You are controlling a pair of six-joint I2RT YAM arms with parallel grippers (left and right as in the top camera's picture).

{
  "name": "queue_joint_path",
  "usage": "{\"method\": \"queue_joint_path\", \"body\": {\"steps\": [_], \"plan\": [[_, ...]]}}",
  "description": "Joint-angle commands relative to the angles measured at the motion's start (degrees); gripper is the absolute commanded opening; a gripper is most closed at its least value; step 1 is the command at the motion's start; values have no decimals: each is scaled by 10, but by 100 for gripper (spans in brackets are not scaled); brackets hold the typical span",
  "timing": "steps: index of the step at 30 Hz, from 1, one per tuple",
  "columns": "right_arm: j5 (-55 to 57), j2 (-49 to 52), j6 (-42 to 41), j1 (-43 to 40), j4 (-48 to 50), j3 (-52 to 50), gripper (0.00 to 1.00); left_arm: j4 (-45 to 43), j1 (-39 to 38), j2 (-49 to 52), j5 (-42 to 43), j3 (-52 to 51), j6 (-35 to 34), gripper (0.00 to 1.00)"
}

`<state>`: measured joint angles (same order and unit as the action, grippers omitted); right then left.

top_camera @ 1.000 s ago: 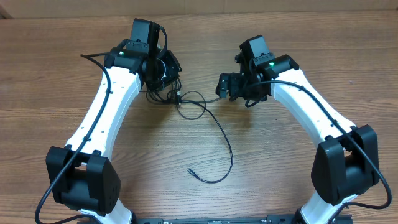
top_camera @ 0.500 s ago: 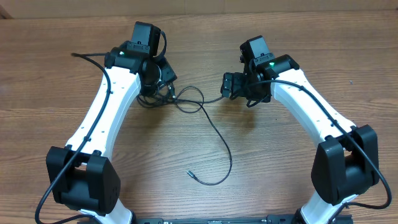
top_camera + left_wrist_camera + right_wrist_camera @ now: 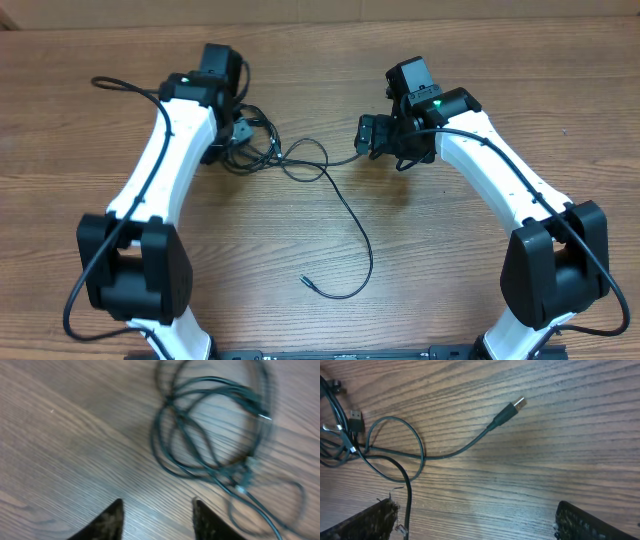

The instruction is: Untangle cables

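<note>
Cables (image 3: 262,150): thin, limp, light cords, loosely knotted on the worktop (image 3: 480,60). Left end effector (image 3: 156,510) just left of the knot, jaws apart, empty. Long strand (image 3: 356,225) trails right of the knot. Right end effector (image 3: 472,510) further right, wide open, empty, near the USB plug (image 3: 512,408), probably the firmest hold. Bare wood all round the knot.
</note>
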<state>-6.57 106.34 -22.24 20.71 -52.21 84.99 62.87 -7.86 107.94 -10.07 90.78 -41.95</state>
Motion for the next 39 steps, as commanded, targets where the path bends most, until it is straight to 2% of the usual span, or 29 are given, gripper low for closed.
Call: {"method": "queue_joint_path", "body": {"steps": [1,7,11,13,17,25,26,28,29,34,39], "plan": [[8,-7,-2,-2,7,5,100,4,30,39,18,2,2,41],[8,-7,-3,-2,10,5,100,-43,46,99,104,2,60,63],[8,-7,-2,-2,10,5,100,-96,46,106,127,2,30,64],[8,-7,-2,-2,13,5,100,-114,45,106,126,2,3,59],[8,-7,-2,-2,18,5,100,-133,45,115,120,2,-5,50],[8,-7,-2,-2,22,5,100,-177,45,169,136,2,-12,47],[8,-7,-2,-2,22,5,100,-179,45,177,142,2,-14,43],[8,-7,0,-2,21,5,100,-179,45,187,144,2,-14,14],[8,-7,0,-2,21,5,100,-179,45,188,144,2,-14,4],[8,-7,0,-2,20,5,100,-151,46,179,166,45,-14,4],[25,-7,0,-6,16,5,100,-36,43,160,172,156,-13,4]]}}
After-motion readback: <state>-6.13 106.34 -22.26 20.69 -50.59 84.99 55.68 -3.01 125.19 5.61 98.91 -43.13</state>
